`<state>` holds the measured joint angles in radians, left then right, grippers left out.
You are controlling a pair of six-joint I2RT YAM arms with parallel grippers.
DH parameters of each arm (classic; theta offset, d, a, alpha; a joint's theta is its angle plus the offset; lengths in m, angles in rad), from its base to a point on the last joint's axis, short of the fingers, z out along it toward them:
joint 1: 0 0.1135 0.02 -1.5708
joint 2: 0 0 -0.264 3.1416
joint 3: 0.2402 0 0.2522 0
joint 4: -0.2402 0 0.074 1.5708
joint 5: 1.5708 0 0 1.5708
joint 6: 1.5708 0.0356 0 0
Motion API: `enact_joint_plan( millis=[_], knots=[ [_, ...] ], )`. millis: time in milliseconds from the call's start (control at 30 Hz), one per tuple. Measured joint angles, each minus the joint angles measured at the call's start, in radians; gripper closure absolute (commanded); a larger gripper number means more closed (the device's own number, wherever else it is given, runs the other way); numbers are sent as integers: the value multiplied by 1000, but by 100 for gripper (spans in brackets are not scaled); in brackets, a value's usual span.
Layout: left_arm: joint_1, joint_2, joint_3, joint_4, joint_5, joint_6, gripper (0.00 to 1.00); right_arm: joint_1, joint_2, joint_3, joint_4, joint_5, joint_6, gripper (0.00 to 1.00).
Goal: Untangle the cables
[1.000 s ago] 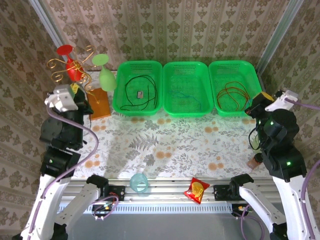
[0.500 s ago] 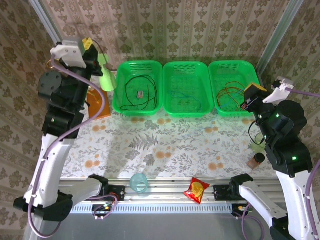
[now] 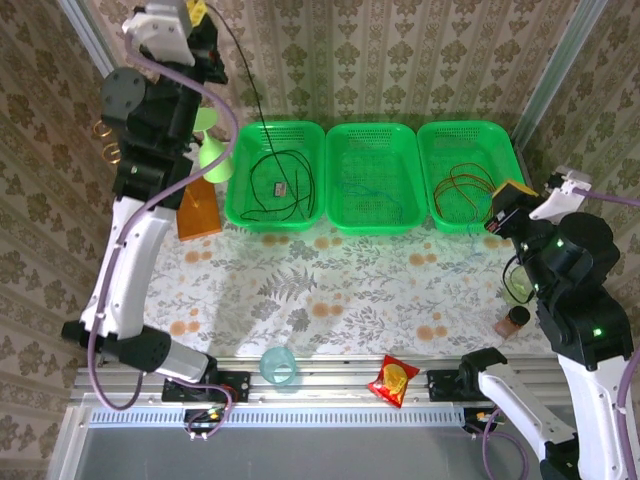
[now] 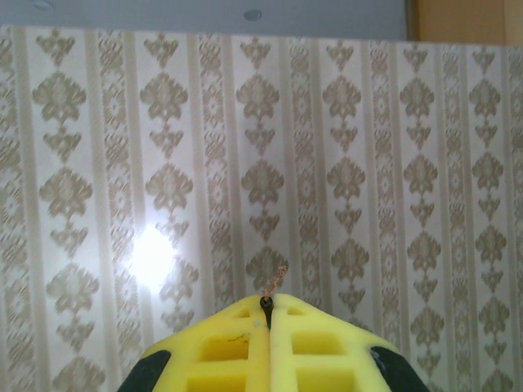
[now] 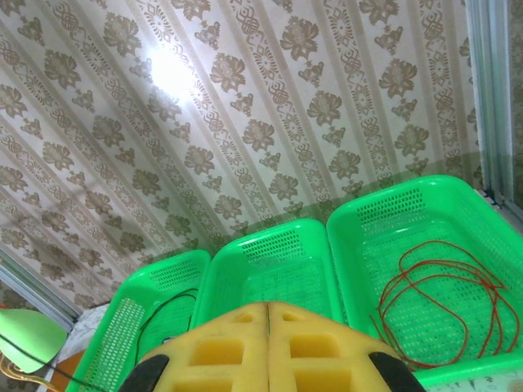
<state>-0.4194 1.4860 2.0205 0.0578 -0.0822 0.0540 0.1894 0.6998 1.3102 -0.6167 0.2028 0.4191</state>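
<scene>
Red foil marks the snack packet [image 3: 393,381] at the counter's near edge, a teal cup [image 3: 279,365] left of it; neither has shifted. Further in, at the right edge, the right hand [image 3: 508,207] hangs just beside the right basket [image 3: 432,150], its pads pressed together on a thin blue cable and hardly moved in the last second. Along the far edge, the cables lie in the baskets: red-orange cable [image 3: 463,183] and a blue strand in the right one, blue cable [image 3: 372,190] in the middle basket [image 3: 372,128], black cable [image 3: 251,175] looped in the left basket [image 3: 238,150]. The change is farthest off: the left hand [image 3: 200,9] has climbed from low at the left edge to high over the far left corner; it pinches the black cable's bared copper tip [image 4: 274,287], and a taut strand runs down into the left basket. That probably means the black loops are being drawn out straight, though most of them still lie in the basket.
</scene>
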Motion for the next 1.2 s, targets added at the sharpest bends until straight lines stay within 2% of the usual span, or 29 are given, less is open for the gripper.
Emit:
enact_joint_plan(
  millis=[167,300,400,633,700,767,1000,1200],
  knots=[
    [0,167,264,-14,5,38,100,0,-15,0,-14,10,-1,100],
    [8,196,292,-11,4,63,100,0,-13,0,-16,10,1,100],
    [18,175,199,0,3,78,100,0,-13,0,-16,10,7,100],
    [42,143,-227,10,4,77,100,0,-11,0,-16,4,27,100],
    [44,185,-283,-52,-7,70,100,0,-11,0,-16,2,30,100],
    [45,253,-266,-143,-12,69,100,0,-11,0,-16,2,31,100],
    [35,601,-79,-529,-42,74,100,0,-11,0,-19,-1,30,100],
    [30,860,82,-816,6,50,100,0,-13,0,-31,0,26,100]
  ],
)
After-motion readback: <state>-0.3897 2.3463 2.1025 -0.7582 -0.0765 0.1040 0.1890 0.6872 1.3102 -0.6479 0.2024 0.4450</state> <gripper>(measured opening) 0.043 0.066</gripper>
